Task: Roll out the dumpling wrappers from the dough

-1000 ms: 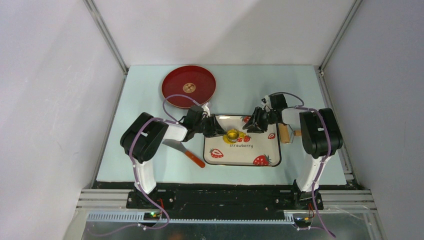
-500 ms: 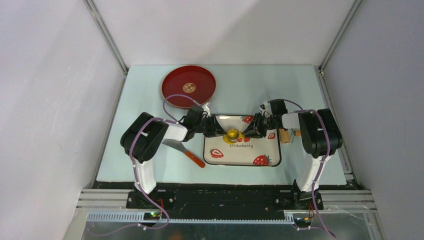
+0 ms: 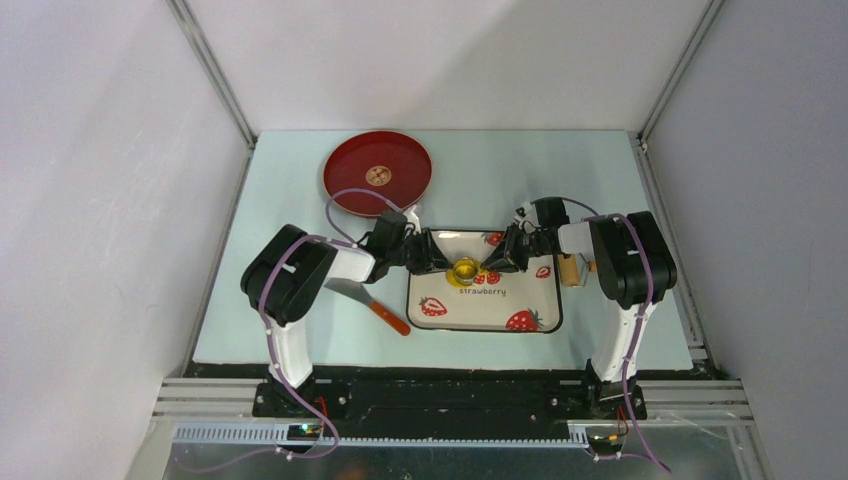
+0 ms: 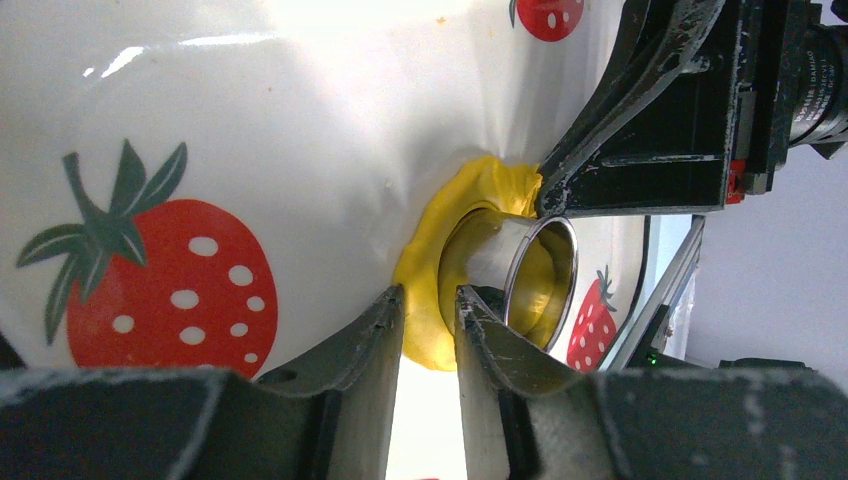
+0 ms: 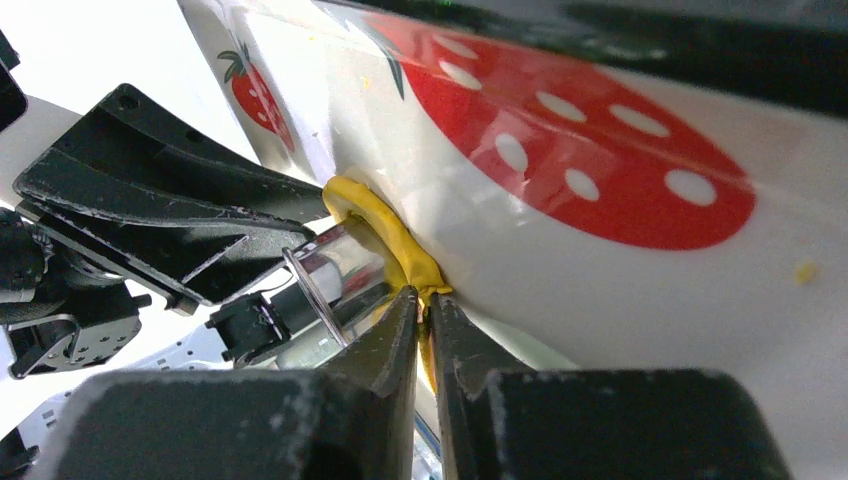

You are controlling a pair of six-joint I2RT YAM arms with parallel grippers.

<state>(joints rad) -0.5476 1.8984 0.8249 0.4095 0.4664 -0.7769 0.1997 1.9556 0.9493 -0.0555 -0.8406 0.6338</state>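
The right claw (image 5: 425,300) is pressed almost together, pinching the right edge of the yellow dough (image 5: 390,235). The dough collars a metal ring (image 4: 535,270), and the left claw (image 4: 430,300) nips the ring's left wall. They sit on the far middle of a strawberry tray (image 3: 480,312) on the tabletop (image 3: 500,170). A red plate (image 3: 378,175) lies far left.

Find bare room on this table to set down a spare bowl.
Free: the mat right of the red plate; its near strip before the tray; the tray's near half. Crowded: the tray's far edge, where left gripper and right gripper meet at the ring cutter and dough; spatula left, wooden roller right.
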